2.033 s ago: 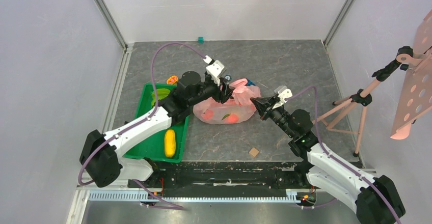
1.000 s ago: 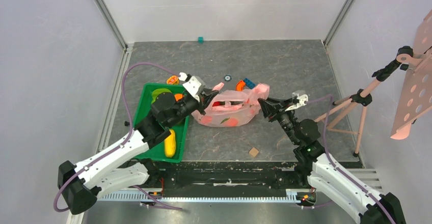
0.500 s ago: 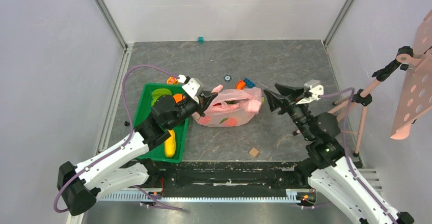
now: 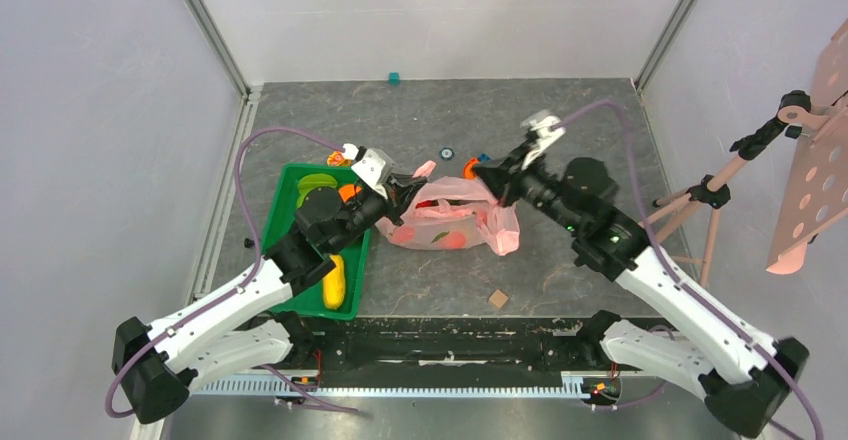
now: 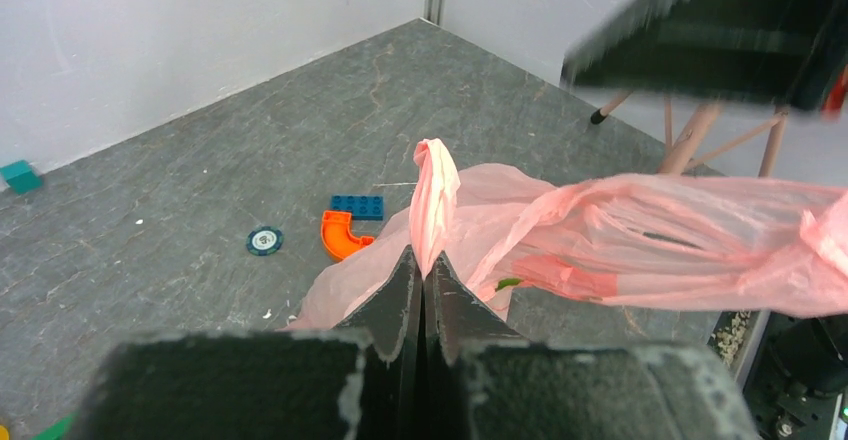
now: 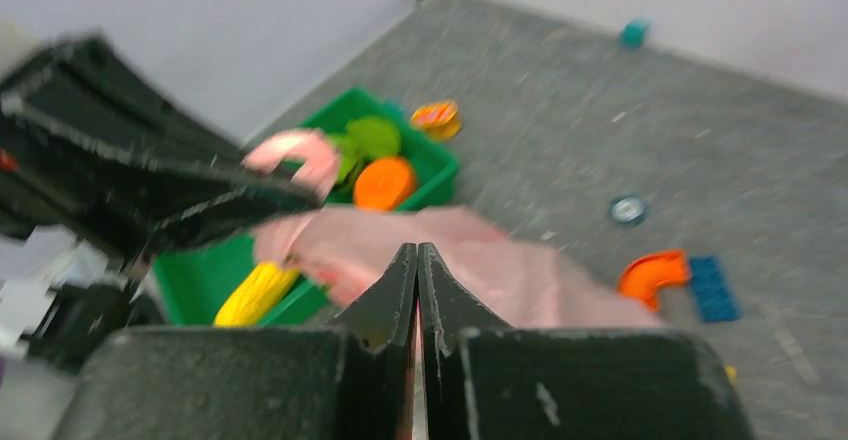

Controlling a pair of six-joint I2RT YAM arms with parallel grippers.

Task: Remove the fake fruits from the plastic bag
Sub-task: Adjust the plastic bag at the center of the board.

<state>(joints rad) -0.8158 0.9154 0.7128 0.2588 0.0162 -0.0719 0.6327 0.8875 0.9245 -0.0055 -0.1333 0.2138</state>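
Observation:
The pink plastic bag (image 4: 448, 222) lies on the grey floor between both arms. On its film printed peaches show as reddish patches (image 4: 455, 239), one with a green leaf (image 5: 560, 275). My left gripper (image 4: 405, 188) is shut on the bag's left handle (image 5: 433, 185), which stands up from the jaw tips (image 5: 422, 258). My right gripper (image 4: 483, 173) is shut above the bag's right upper edge, with nothing between its jaws (image 6: 417, 252). The bag (image 6: 480, 260) is blurred behind them. The mouth lies to the right of the left grip.
A green tray (image 4: 290, 260) left of the bag holds a yellow fruit (image 4: 333, 280), a green fruit (image 4: 318, 184) and an orange ball (image 6: 385, 182). Behind the bag lie an orange curved piece (image 5: 343, 235), a blue brick (image 5: 357, 205) and a chip (image 4: 446, 153). A tripod (image 4: 700, 200) stands right.
My right arm swung from the bag's right side in over its right edge and shut there. The bag's right end now hangs down in a flap. The left gripper shut on the bag's left handle.

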